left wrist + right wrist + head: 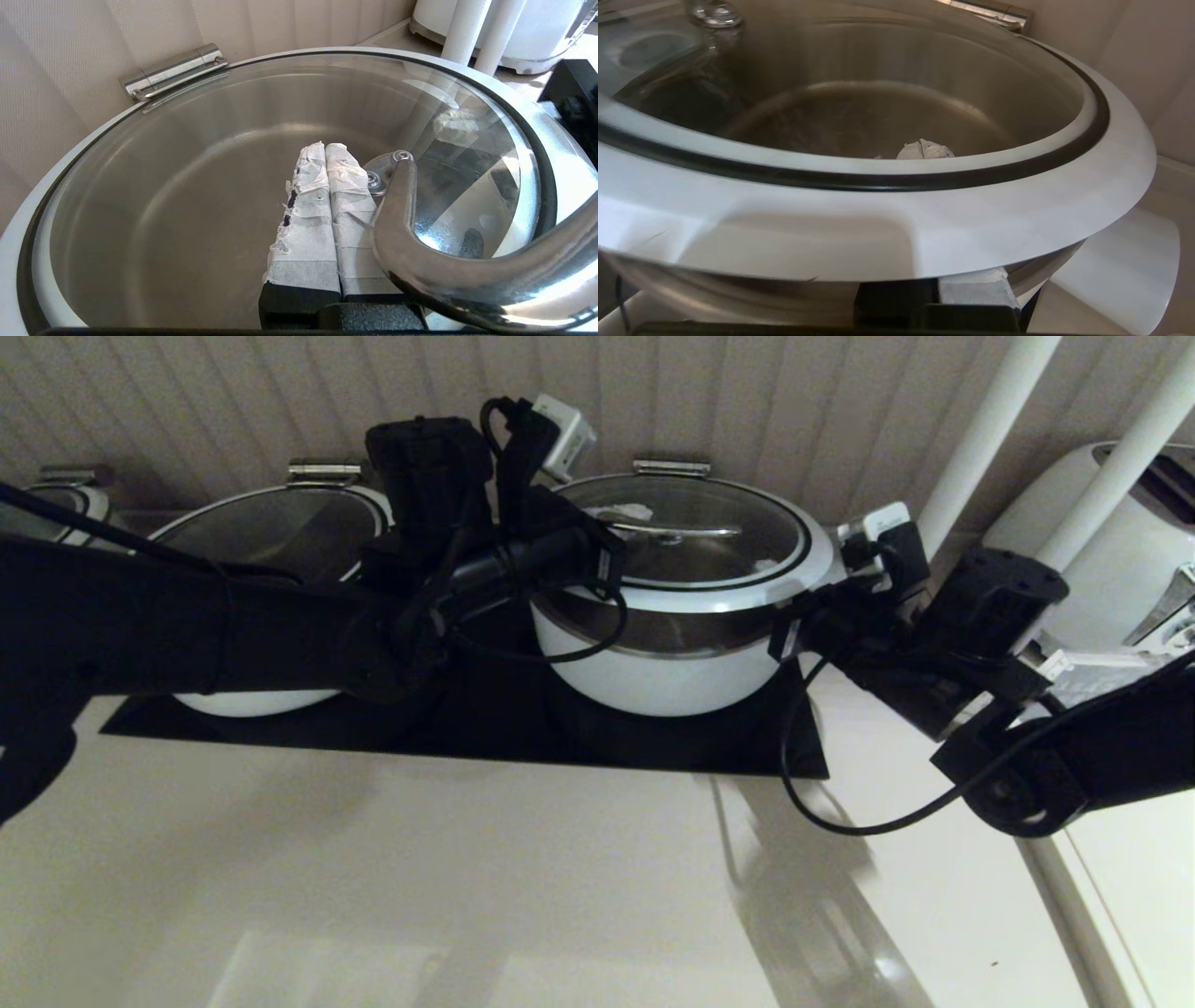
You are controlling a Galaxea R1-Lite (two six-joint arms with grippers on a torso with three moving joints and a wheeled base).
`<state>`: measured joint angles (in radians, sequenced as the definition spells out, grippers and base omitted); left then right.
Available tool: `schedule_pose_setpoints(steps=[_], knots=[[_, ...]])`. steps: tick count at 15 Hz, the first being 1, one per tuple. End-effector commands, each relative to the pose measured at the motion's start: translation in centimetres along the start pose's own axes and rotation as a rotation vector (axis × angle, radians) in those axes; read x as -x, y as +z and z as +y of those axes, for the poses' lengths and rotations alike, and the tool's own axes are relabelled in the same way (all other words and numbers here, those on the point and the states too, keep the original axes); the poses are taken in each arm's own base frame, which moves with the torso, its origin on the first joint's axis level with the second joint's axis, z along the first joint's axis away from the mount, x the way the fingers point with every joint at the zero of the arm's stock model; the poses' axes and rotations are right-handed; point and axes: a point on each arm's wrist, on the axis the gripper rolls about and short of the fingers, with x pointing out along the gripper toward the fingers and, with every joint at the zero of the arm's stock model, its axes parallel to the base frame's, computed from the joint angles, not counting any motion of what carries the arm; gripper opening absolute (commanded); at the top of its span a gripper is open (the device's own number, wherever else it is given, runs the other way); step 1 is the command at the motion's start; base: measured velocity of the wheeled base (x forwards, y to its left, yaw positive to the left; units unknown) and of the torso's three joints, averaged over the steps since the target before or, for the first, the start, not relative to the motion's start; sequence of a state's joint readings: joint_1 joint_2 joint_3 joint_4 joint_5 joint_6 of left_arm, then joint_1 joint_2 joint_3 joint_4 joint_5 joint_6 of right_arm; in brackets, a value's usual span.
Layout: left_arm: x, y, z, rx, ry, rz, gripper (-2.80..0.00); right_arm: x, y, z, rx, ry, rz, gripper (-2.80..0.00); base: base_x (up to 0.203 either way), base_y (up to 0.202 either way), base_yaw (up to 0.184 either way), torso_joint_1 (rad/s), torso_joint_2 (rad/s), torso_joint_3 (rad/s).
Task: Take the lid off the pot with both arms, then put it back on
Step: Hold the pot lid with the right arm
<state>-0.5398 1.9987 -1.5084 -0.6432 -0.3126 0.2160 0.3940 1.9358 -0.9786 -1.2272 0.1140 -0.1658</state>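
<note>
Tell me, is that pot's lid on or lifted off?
Lifted: the lid sits above the pot, showing a steel band under its white rim. Pot looks empty.

Counter (523, 896) in front of the black hob (653, 747): open approach room. Behind the pot (667, 663), the wall (794, 401) stands close. To its left, a second pot (271, 537) stands near; to its right, two white posts (985, 439) and a white appliance (1120, 569) crowd the side. Both arms flank the lid (686, 537), closing off its sides.
</note>
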Motion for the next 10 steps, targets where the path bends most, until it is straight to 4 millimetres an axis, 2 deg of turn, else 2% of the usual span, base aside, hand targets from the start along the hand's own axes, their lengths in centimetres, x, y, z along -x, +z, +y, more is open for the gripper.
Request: schedule_pose_setpoints(steps=[1,5,10], knots=[[0.2,0.1,-0.1,-0.003,-0.002,-0.001,-2.80,-0.1,0.2,-0.3,0.005,-0.008,-0.013,-2.80,0.000,0.000,0.000,0.000,0.00,0.000],[0.4,0.5,0.1,-0.008,0.003,-0.008,-2.80,0.0,0.2,-0.4,0.006,-0.012,-0.015,-2.80,0.000,0.000,0.000,0.000,0.00,0.000],[1.7,1.0,0.4,-0.010,0.012,0.004,-2.80,0.0,0.2,-0.5,0.007,-0.013,-0.014,-2.80,0.000,0.000,0.000,0.000,0.00,0.000]])
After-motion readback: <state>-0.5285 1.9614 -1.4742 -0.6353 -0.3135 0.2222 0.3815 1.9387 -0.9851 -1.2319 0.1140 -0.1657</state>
